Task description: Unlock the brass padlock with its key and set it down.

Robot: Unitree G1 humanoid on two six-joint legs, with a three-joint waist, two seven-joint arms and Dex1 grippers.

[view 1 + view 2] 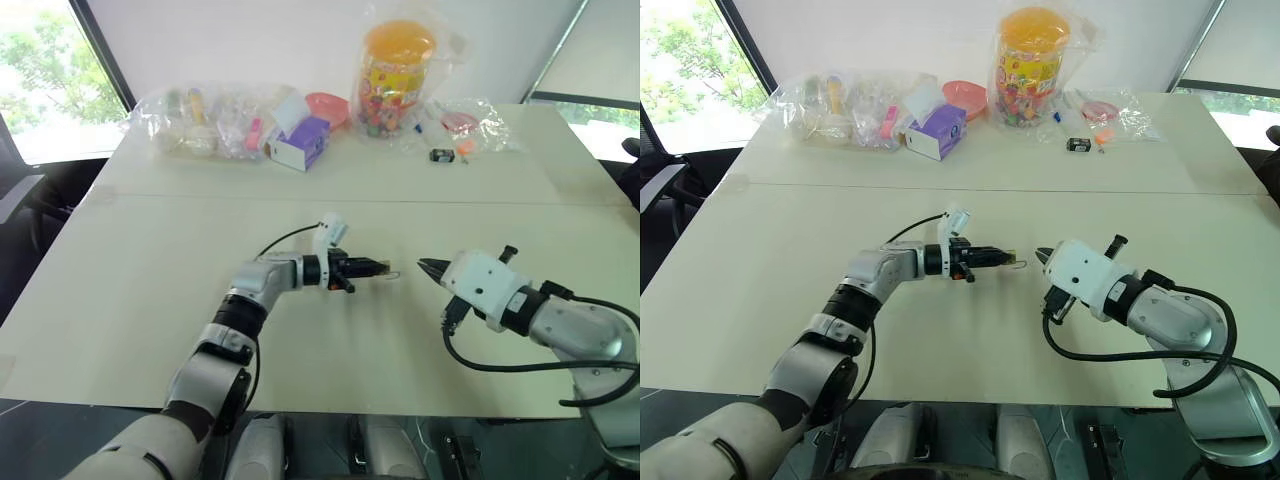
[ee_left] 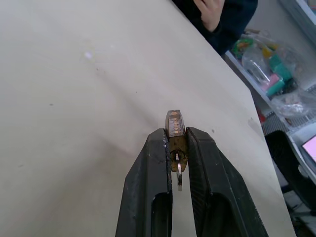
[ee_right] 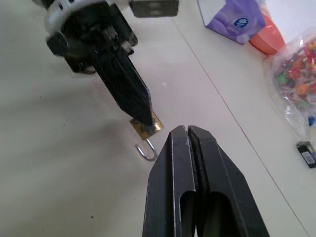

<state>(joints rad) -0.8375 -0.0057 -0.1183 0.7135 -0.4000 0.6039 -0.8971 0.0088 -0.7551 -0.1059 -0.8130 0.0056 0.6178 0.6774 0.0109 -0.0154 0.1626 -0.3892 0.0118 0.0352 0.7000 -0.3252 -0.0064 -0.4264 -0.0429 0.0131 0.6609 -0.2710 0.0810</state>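
Over the middle of the white table (image 1: 150,270), my left gripper (image 1: 372,267) points toward the right arm and is shut on the brass padlock (image 1: 381,267). In the left wrist view the padlock (image 2: 175,121) sits pinched between the two black fingers (image 2: 148,173), and the silvery shackle (image 2: 179,177) sticks out of its near end. In the right wrist view the thin shackle (image 3: 146,150) hangs from the padlock (image 3: 157,123) as an open hook. My right gripper (image 1: 432,266) is shut and empty, its tip (image 3: 186,132) a short gap from the padlock.
Along the table's far edge stand clear bags of small items (image 1: 205,120), a purple box (image 1: 300,143), a pink bowl (image 1: 328,105), a jar of sweets (image 1: 397,75) and a small black box (image 1: 441,155). A person's hand (image 2: 210,12) shows beyond the table.
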